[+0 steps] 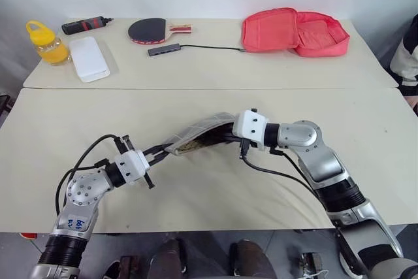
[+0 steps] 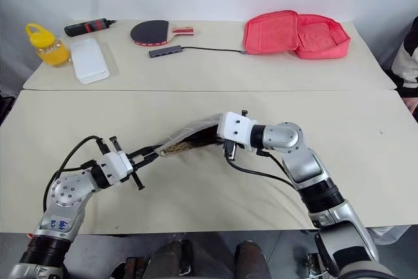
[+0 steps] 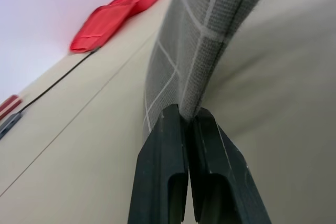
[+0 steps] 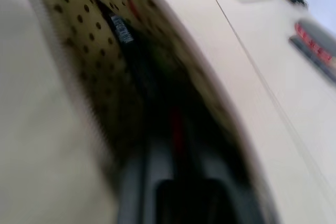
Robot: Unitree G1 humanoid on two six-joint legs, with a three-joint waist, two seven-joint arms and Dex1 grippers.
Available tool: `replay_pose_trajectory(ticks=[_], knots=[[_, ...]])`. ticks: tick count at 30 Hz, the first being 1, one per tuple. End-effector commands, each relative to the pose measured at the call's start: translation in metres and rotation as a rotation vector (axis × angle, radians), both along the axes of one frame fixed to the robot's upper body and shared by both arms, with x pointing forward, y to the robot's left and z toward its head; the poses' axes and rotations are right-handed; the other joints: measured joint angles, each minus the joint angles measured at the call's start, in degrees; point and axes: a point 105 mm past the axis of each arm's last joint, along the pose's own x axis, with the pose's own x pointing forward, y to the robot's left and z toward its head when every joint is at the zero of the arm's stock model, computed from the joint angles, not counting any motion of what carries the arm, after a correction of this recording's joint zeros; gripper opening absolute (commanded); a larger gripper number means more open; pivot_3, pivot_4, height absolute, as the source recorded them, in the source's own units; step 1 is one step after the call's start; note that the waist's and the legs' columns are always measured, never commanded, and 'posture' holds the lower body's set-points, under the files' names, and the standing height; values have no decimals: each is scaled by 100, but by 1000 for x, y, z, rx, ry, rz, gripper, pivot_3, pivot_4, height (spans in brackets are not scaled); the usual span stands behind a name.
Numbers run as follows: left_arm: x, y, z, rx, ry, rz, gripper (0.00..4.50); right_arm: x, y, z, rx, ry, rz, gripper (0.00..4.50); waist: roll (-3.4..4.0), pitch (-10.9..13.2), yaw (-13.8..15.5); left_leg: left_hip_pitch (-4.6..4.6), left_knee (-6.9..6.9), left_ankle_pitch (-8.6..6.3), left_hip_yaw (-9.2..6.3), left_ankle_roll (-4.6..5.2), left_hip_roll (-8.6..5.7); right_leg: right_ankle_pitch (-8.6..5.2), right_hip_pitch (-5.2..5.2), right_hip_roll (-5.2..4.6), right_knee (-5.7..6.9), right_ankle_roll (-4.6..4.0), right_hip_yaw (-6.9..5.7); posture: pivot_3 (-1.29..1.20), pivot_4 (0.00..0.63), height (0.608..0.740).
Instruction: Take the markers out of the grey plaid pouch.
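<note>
Pinching pouch [image 1: 196, 134] edge, L jaws [image 1: 160, 151] shut

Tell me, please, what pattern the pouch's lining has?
Yellowish-tan with small dark dots; the grey plaid pouch's lining shows best in the right wrist view.

No legible text, brand or number on any item. A black marker with small white print sits inside the pouch's spotted lining [image 4: 84, 51], ahead of the right claw; its characters cannot be made out. A white sticker [image 1: 77, 223] with blue handwritten marks sits on the left arm behind the left claw, unreadable.
</note>
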Motion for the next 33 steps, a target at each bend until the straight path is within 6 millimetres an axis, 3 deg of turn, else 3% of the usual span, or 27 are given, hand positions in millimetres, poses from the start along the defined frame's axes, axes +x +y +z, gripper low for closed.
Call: replay_pose_trajectory(ticks=[1, 7, 12, 15, 18, 24, 28, 32, 33], knots=[[-2, -9, 14, -27, -41, -32, 0, -4, 10, 4, -9, -54, 37, 1931, 0, 0, 4, 0, 0, 0, 0, 0, 0, 0, 0, 0, 0, 0, 0, 0, 150, 740], [1, -8, 18, -84, -7, -37, 0, -7, 8, 4, -76, -71, 62, 3861, 0, 0, 3, 0, 1, 0, 0, 0, 0, 0, 1, 0, 1, 0, 0, 0, 150, 740], [3, -7, 21, -129, 30, -39, 0, -8, 6, 7, -91, -68, 69, 3861, 0, 0, -2, 0, 2, 0, -2, 0, 0, 0, 1, 0, 2, 0, 0, 0, 150, 740], [2, -13, 20, -124, 41, -66, 0, -8, 7, 2, -105, -71, 69, 3313, 0, 0, 0, 0, 2, 0, -1, 0, 0, 0, 1, 0, 2, 0, 0, 0, 150, 740], [-2, -19, 18, -127, 58, -86, 0, -5, 8, 3, -124, -116, 56, 2407, 0, 0, 5, 0, 2, 0, -1, 0, -1, 0, 2, 0, 1, 0, 0, 0, 150, 740], [-6, -25, 17, -130, 68, -97, 0, 3, 10, -2, -199, -181, 40, 2407, 0, 0, -17, 1, 2, 1, -1, -1, 1, 0, 1, 1, 2, 0, 1, 0, 150, 740], [-8, -30, 17, -132, 66, -106, 0, 9, 10, -18, -291, -212, 34, 2407, 0, 0, -12, 1, 5, 1, -1, -1, 0, 0, 2, 0, 3, 0, 1, 0, 150, 740], [-9, -31, 17, -134, 65, -105, 0, 13, 12, -16, -274, -220, 23, 2407, 0, 0, -17, 1, 5, 1, -1, -1, 0, 0, 2, 0, 3, 0, 1, 0, 150, 740], [-9, -31, 17, -134, 65, -104, 0, 13, 13, -16, -273, -221, 24, 2228, 0, 0, -19, 1, 6, 1, -1, -1, 0, 0, 2, 0, 4, 0, 1, 0, 150, 740]])
